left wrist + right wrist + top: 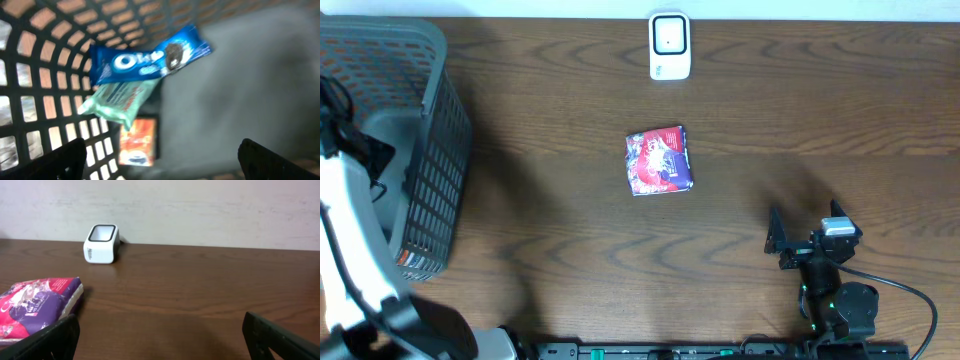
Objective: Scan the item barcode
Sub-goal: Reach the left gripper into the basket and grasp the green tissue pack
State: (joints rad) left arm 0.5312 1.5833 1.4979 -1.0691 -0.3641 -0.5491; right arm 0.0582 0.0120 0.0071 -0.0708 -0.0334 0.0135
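From above: a brown wooden table (820,100), a white scanner (669,46) at its far edge, a red-purple packet (659,160) mid-table, a grey basket (430,180) at left.

Left wrist view: the left gripper (160,160) hangs wide open and empty inside the basket, above an Oreo pack (145,57). Picking an item seems to be the step in hand; it must lower and close.

Right wrist view: the right gripper (160,335) gapes empty.

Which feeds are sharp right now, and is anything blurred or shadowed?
Overhead: sharp, with soft shadows on the table. Left wrist: blurred inside the basket, print on the Oreo pack smeared. Right wrist: crisp on the scanner and pink packet, evenly lit.
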